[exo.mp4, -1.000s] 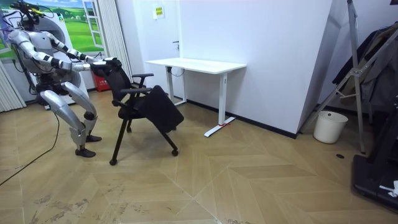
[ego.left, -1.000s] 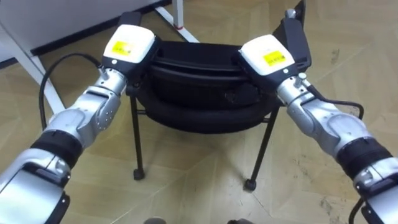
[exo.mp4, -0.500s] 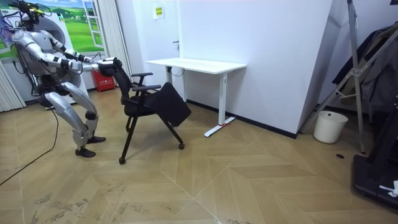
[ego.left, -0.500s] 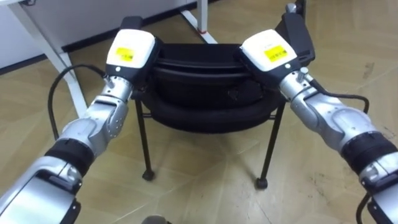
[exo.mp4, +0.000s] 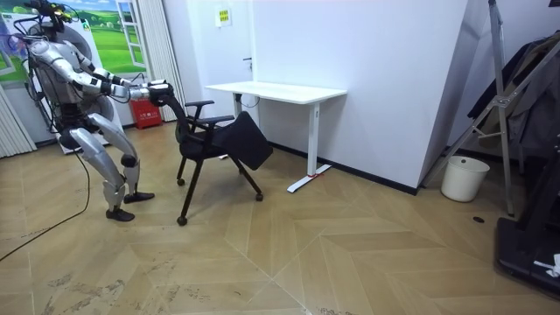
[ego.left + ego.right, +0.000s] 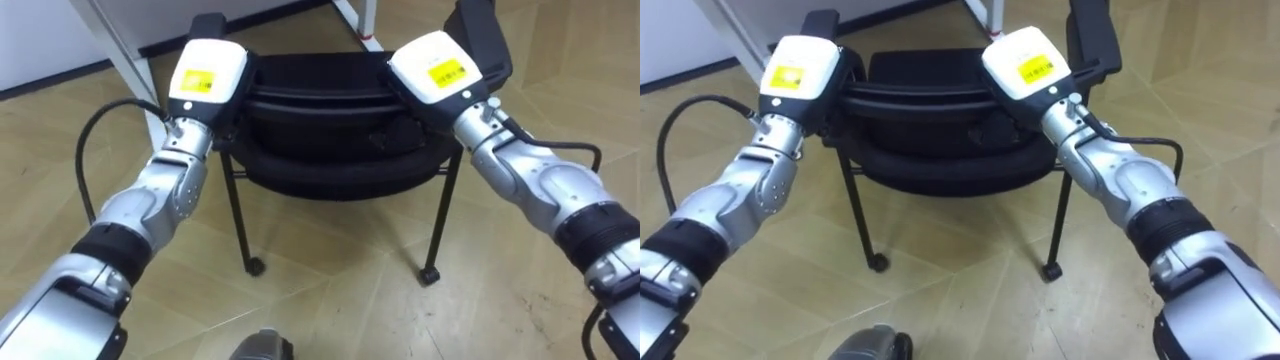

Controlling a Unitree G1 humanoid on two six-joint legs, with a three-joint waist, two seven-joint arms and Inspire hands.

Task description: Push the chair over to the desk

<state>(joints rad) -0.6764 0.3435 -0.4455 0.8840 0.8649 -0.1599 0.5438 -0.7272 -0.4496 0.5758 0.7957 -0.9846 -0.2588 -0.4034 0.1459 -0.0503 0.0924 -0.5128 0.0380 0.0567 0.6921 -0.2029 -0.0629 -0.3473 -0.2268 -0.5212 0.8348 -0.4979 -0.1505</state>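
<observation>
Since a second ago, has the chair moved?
Yes. In the room view the chair has rolled toward that view's right, closer to the white desk.

Floor (image 5: 350,254): light wood parquet, herringbone-laid, scuffed in places.
Wall (image 5: 385,79): plain white, small yellow sign (image 5: 223,15) high up.
White desk (image 5: 276,90): white legs, close against the wall.
White bin (image 5: 462,178): near the wall, at the room view's right.
Metal stand (image 5: 500,105): just beside the bin, hung with dark cloth.
Pale curtain (image 5: 162,44) and green landscape picture (image 5: 109,35): at the room view's left.
Light: even, indoor.
</observation>
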